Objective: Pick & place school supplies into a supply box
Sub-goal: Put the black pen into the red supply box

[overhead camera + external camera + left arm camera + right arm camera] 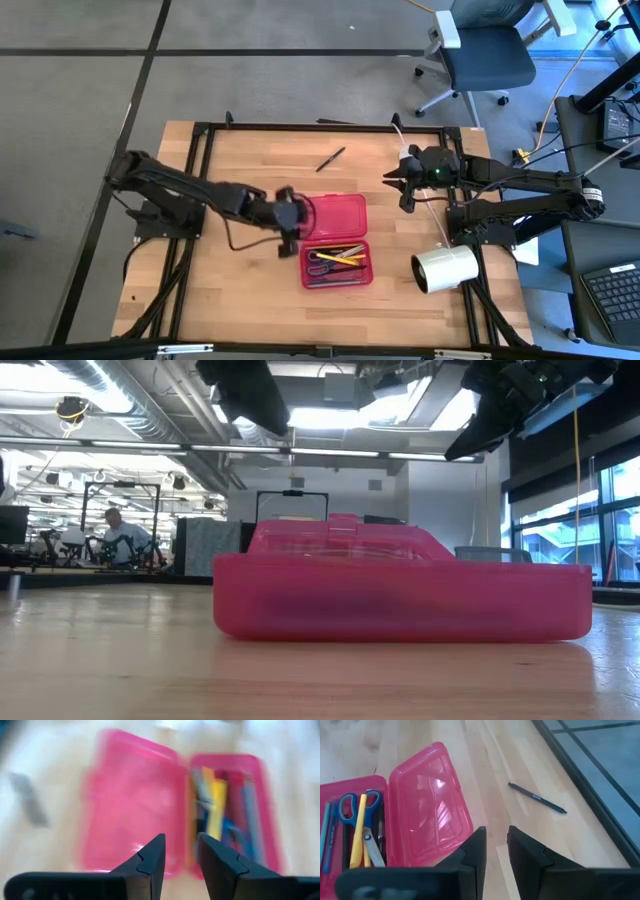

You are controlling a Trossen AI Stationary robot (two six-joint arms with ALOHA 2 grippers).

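Note:
The red supply box [335, 240] lies open on the table, its lid [430, 795] flat on the far side and its tray [338, 266] on the near side. In the tray lie blue-handled scissors [350, 805], a yellow pencil [359, 830] and other pens. A black pen [331, 159] lies alone on the wood beyond the box. My left gripper [293, 228] hangs open above the box's left end, with nothing between its fingers [150, 857]. My right gripper [405, 185] hovers open to the right of the lid, and it holds nothing either.
A big white roll [445, 268] lies near the table's right edge, close to the tray. A black frame rail [300, 127] runs along the table's far edge. Bare wood shows left of the box and around the lone pen.

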